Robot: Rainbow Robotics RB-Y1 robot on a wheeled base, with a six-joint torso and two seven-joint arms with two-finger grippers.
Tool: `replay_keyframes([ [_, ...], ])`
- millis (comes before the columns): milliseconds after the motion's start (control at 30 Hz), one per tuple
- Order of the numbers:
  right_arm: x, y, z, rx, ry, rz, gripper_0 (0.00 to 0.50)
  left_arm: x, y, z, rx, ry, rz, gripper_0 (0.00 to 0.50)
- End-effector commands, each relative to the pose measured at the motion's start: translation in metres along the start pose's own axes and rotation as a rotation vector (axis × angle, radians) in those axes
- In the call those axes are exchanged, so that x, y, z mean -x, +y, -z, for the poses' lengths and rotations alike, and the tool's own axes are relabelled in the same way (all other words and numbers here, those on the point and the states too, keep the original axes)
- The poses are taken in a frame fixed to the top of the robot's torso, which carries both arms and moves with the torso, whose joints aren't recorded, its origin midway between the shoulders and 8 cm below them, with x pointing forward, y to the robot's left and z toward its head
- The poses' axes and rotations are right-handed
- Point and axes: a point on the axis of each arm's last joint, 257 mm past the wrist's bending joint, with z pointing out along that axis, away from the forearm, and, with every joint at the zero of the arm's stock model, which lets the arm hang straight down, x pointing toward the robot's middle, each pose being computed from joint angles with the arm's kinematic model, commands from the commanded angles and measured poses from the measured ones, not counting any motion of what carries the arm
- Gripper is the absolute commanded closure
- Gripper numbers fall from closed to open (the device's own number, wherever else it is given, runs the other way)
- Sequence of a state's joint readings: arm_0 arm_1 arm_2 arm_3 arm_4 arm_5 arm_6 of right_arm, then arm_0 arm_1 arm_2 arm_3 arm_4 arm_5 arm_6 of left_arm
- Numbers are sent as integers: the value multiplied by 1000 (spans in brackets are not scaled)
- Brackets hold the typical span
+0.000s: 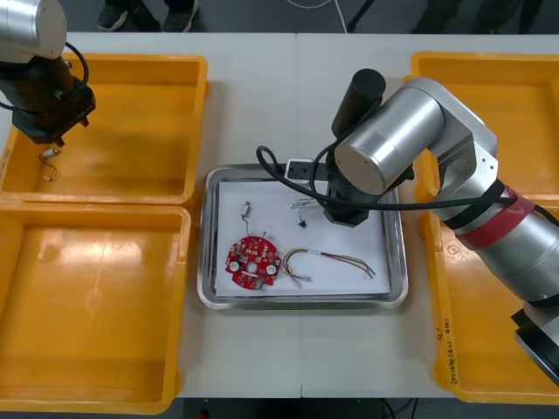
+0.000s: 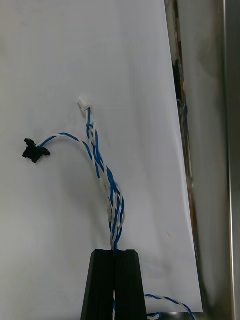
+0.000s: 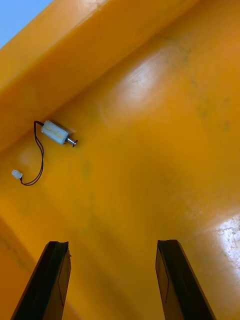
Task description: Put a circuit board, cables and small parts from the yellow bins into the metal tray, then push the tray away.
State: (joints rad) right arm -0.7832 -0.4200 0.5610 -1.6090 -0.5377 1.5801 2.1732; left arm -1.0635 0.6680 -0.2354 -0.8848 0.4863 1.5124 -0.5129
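Right gripper (image 2: 115, 252): over the tray (image 1: 301, 302), toward its far right part, fingers clenched on the blue-white cable (image 2: 107, 185). Pinch is partway along the cable; a short tail trails back behind the fingers.

Cable's long axis runs straight ahead from the fingertips, in line with the fingers. It then splits: a white plug (image 2: 84, 104) dead ahead, a black plug (image 2: 31, 149) off to one side. Both ends appear to rest on the white sheet (image 2: 60, 60) inside the tray. The tray's metal wall runs alongside the cable, on the side away from the black plug.

Judgement: the cable is already inside the tray, so the next move is a release and lift, straight up so the fingers do not drag it.

Also in the tray: board (image 1: 252, 260) near left, red-yellow cable (image 1: 336, 260) just beside it, one small part (image 1: 245, 210) beyond the board.

Left gripper (image 3: 112, 245): over the far left bin (image 1: 197, 131), fingers spread, holding nothing. A bin part (image 3: 57, 132) with a thin black lead lies on the floor ahead of the fingers, off past the one nearer the bin wall, its axis skewed to the fingers. Left arm is the nearer one for it; a sideways shift and some wrist turn look needed.
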Motion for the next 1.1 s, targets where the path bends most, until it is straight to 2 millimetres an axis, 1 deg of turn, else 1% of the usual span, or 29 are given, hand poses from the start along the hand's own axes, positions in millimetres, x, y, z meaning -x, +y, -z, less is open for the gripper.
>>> replay_keyframes([
  [33, 7, 12, -6, 26, -14, 38, 500, 46, -6, 25, -60, -82, 59, 0],
  [100, 6, 18, -10, 49, -8, 28, 500, 49, -4, 19, -69, -94, 66, 0],
  [267, 2, 21, -14, 64, -1, 9, 500, 59, 5, 8, -64, -132, 65, 0],
  [433, 8, 26, -14, 79, -15, -4, 500, 61, 21, -10, -44, -155, 61, 0],
  [667, 17, 23, -14, 66, -49, -9, 500, 67, 41, -22, 2, -191, 52, 0],
  [700, 18, 22, -14, 60, -52, -8, 484, 69, 43, -22, 6, -199, 53, 0],
  [767, 19, 21, -14, 56, -55, -8, 421, 69, 47, -24, 17, -202, 51, 0],
  [833, 20, 21, -14, 55, -56, -7, 207, 71, 52, -27, 30, -211, 50, 0],
  [867, 20, 21, -14, 54, -57, -9, 165, 70, 53, -28, 32, -212, 48, 0],
  [900, 21, 21, -14, 52, -60, -9, 23, 71, 54, -28, 36, -214, 51, 0],
  [933, 22, 20, -14, 50, -63, -9, 0, 71, 55, -29, 38, -216, 50, 0],
  [1100, 22, 20, -14, 49, -64, -10, 0, 72, 56, -32, 35, -227, 52, 0],
])
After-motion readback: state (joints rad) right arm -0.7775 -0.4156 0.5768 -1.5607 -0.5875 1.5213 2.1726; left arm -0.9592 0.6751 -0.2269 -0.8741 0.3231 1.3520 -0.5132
